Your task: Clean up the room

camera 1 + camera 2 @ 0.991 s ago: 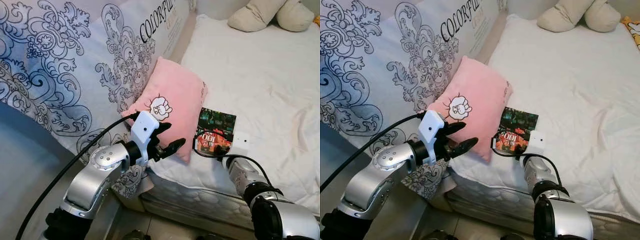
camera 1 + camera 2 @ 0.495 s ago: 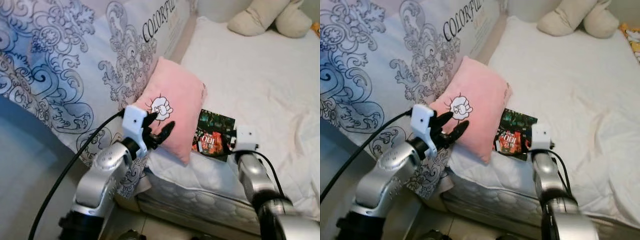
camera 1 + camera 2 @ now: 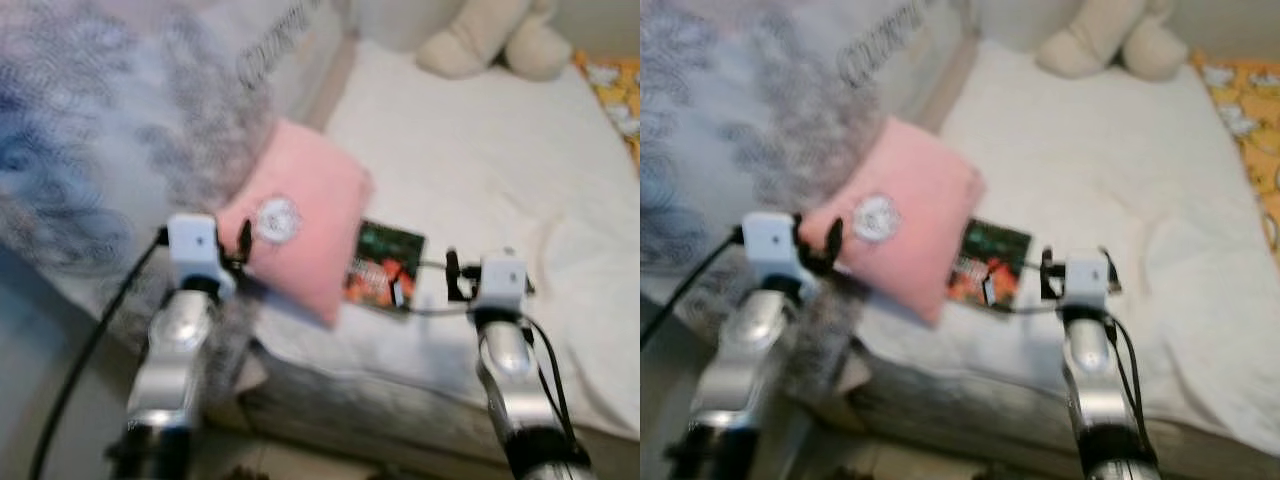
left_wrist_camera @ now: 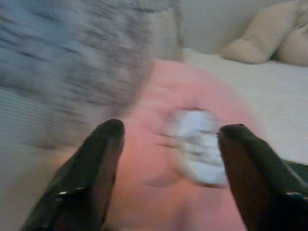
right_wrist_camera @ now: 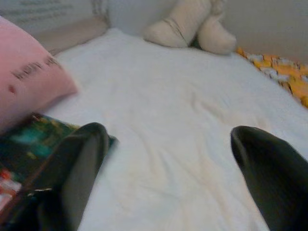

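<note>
Change: both arms now side by side with the wrists pointing up the bed; a second ago the left gripper reached across under the pillow and the right gripper sat at the book's near edge. Head views have shifted and blurred, so the camera moved as well.
Left gripper [image 4: 166,144]: fingers spread wide, holding nothing, aimed at the pillow's white emblem; close to the pillow's near left corner, contact cannot be told.
Right gripper [image 5: 168,159]: fingers wide apart, empty, over bare sheet just right of the book.
Pillow [image 3: 300,225]: pink, white round emblem, leaning against the duvet at the bed's left edge.
Book [image 3: 385,268]: dark glossy cover with green and red, flat on the sheet, its left edge tucked under the pillow.
Duvet [image 3: 110,130]: blue-grey scroll print, heaped left of the pillow; blurred.
Bed [image 3: 480,170]: white sheet, wrinkled.
Plush [image 3: 490,40]: beige, at the far end of the bed.
Cloth [image 3: 1240,120]: orange patterned, at the bed's far right edge.
</note>
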Robot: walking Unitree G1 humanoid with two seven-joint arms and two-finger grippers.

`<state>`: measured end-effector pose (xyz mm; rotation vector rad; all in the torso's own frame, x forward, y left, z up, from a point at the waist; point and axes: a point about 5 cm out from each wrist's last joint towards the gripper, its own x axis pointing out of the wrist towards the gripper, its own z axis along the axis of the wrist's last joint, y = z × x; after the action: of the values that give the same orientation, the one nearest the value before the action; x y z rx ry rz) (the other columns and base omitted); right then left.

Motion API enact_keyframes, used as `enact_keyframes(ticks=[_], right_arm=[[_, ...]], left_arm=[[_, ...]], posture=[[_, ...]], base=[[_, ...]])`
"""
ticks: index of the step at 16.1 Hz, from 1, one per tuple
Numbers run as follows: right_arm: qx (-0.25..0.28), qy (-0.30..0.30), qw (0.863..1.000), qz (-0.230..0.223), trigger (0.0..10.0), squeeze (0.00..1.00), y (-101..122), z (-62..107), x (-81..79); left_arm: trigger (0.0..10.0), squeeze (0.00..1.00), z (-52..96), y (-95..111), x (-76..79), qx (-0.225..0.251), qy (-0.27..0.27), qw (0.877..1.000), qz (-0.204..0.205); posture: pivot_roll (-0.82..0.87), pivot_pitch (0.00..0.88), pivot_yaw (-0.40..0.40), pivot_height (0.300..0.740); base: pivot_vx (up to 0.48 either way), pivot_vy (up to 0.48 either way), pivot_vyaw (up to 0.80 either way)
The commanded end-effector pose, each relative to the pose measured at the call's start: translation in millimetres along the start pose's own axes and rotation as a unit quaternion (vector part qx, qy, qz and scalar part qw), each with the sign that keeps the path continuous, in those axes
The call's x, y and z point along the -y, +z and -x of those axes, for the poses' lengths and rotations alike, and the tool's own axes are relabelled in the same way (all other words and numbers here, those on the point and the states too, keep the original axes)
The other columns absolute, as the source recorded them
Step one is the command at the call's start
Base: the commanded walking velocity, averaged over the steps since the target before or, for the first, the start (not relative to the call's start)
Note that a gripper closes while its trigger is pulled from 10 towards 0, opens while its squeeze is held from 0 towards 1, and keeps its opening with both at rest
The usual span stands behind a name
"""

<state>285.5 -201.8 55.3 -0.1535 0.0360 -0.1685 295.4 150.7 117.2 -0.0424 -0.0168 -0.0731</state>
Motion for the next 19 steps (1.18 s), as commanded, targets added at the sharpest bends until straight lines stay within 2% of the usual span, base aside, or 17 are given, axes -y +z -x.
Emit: enact_keyframes(ticks=[1, 5, 9, 13, 14, 18, 19], right_arm=[[0.025, 0.011, 1.000, -0.007, 10.0, 1.00, 9.9, 1.8, -2.6], [0.030, 0.038, 0.999, -0.006, 10.0, 1.00, 12.8, 5.7, -12.8], [0.034, 0.055, 0.998, -0.015, 10.0, 1.00, 16.7, 2.6, -21.9], [0.043, 0.076, 0.996, -0.023, 10.0, 1.00, 24.9, -0.1, -34.9], [0.051, 0.085, 0.995, -0.014, 10.0, 0.00, 27.1, 1.3, -36.0], [0.040, 0.090, 0.995, -0.008, 10.0, 0.00, 24.1, 2.7, -38.6], [0.032, 0.091, 0.995, -0.008, 10.0, 0.00, 22.2, 2.9, -39.6]], left_arm=[[10.0, 1.00, 1.4, -3.4, 0.2, -0.004, -0.002, 1.000, 0.004], [10.0, 1.00, 2.8, -9.0, 4.8, 0.003, 0.007, 1.000, 0.018], [10.0, 1.00, 4.2, -4.6, 6.3, 0.031, -0.009, 0.999, 0.016], [10.0, 1.00, -2.1, 0.3, 11.9, 0.046, -0.037, 0.998, 0.013], [10.0, 1.00, -1.2, -2.5, 14.3, 0.044, -0.043, 0.998, 0.011], [10.0, 1.00, -1.0, -3.7, 17.8, 0.044, -0.055, 0.998, -0.002], [10.0, 0.27, -1.7, -4.7, 19.9, 0.040, -0.065, 0.997, -0.021]], posture=[[-0.09, 0.000, 0.022, 0.740], [-0.09, 0.000, 0.025, 0.740], [-0.09, 0.000, 0.035, 0.740], [-0.11, 0.000, 0.042, 0.740], [-0.11, 0.000, 0.043, 0.740], [-0.10, 0.000, 0.042, 0.740], [-0.10, 0.000, 0.041, 0.740]], base=[[0.000, -0.480, 0.00], [0.000, -0.475, 0.00], [0.000, -0.469, 0.00], [0.000, -0.469, 0.00], [0.000, -0.469, 0.00], [0.000, -0.435, 0.00], [0.000, 0.000, -0.77]])
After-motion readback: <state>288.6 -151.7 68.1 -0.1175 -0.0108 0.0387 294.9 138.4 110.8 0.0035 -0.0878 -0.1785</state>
